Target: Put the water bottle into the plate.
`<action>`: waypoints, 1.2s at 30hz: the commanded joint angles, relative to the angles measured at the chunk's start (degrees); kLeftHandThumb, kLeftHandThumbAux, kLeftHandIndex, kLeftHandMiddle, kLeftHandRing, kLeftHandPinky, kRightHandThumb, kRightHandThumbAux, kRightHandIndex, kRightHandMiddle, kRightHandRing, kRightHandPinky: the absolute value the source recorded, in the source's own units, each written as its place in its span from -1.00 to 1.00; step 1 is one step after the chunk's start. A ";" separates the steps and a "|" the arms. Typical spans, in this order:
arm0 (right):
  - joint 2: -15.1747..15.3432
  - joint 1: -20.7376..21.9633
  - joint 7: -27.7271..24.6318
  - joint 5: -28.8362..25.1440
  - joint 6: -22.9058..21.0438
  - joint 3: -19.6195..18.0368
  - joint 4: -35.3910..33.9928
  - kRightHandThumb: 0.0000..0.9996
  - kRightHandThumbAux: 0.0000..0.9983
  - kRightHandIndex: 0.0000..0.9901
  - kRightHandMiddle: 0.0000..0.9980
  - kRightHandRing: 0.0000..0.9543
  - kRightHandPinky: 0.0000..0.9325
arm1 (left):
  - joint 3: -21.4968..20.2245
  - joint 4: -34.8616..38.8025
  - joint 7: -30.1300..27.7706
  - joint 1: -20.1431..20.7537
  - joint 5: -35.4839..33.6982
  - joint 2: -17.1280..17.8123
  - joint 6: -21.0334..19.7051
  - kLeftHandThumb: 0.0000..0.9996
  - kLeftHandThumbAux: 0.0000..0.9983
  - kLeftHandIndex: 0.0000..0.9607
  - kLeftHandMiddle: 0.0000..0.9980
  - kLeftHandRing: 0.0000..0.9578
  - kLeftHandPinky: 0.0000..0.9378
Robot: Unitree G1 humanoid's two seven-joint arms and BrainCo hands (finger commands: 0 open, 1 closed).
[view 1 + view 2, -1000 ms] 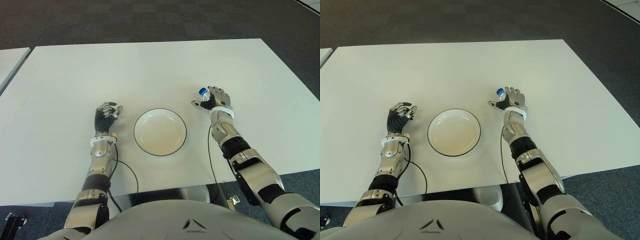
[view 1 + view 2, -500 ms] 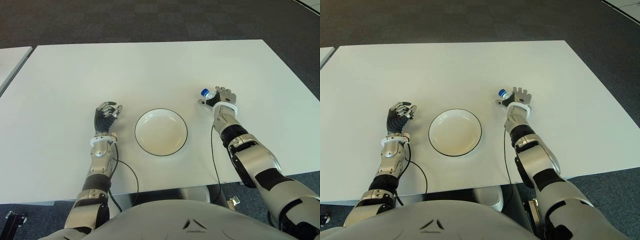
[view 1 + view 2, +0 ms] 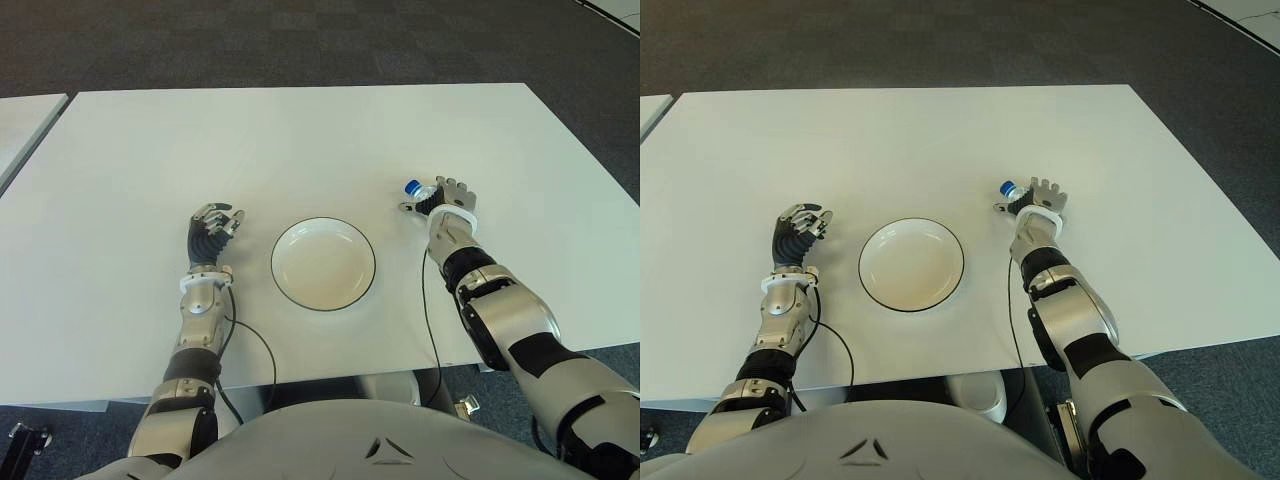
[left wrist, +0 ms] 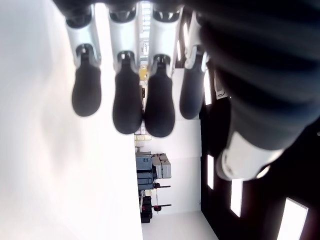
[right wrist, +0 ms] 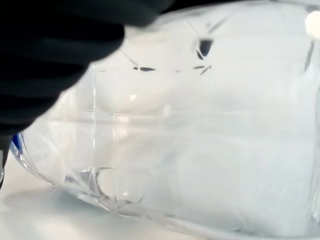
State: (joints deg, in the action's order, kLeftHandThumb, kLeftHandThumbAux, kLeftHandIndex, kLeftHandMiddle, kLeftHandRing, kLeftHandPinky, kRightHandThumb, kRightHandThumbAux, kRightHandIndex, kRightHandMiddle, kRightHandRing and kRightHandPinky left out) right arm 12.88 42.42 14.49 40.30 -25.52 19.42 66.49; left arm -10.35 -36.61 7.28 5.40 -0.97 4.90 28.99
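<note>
I see my right hand (image 3: 447, 199) open at the clear plastic water bottle (image 5: 200, 140) with a blue cap, right of the round white plate (image 3: 322, 265). My left hand (image 3: 213, 232) sits loosely curled, empty, left of it on the smooth white tabletop (image 3: 300, 140).

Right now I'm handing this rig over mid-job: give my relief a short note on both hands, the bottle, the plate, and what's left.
Right hand: open at the water bottle, out on the white table to the right of the plate; blue cap points toward the plate side.
Left hand: idle left of the plate, fingers loosely curled, holding nothing.
Plate: holds nothing yet.
Done: bottle reached.
Left: grasp the bottle, carry it over to the plate, set it inside, release.
</note>
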 commanded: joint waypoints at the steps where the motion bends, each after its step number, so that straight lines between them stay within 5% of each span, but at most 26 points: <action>1: -2.16 -7.43 -2.19 -4.11 -2.15 -1.31 4.64 0.18 -0.02 -1.00 -1.00 -1.00 -0.73 | -0.27 -0.39 -0.70 -0.30 -0.63 0.10 -0.18 0.42 0.43 -0.09 0.38 0.39 0.36; 7: -2.43 -7.97 -0.49 -4.87 -4.02 -2.57 4.76 0.18 0.06 -1.00 -1.00 -0.97 -0.53 | -0.53 -0.30 -0.75 -0.32 -1.11 0.08 -0.20 0.42 0.43 -0.09 0.37 0.37 0.35; 18: -2.21 -8.25 -0.81 -4.45 -6.99 -2.18 6.14 0.19 0.15 -0.37 -0.67 -0.49 -0.12 | -0.60 0.40 -1.16 -0.61 -1.67 0.30 -0.20 0.42 0.42 -0.09 0.36 0.37 0.36; 21: -1.44 -8.36 -1.35 -4.34 -5.93 -2.03 6.88 0.34 0.33 -0.21 -0.50 -0.33 0.01 | -0.43 0.41 -0.76 -0.65 -1.00 0.68 -0.12 0.42 0.42 -0.09 0.37 0.38 0.37; 36: -1.22 -7.35 -2.66 -5.74 -4.96 -3.02 8.80 0.39 0.43 -0.12 -0.12 0.01 0.29 | -0.54 0.65 -1.70 -0.76 -1.78 0.95 -0.07 0.42 0.42 -0.09 0.35 0.36 0.35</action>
State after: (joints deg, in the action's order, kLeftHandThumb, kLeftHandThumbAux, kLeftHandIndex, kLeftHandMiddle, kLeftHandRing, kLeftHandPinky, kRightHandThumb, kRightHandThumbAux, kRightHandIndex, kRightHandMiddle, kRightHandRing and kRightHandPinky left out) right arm 13.78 43.34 17.67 39.16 -28.75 17.89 68.87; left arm -10.71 -36.15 6.03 5.37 -2.84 5.63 29.04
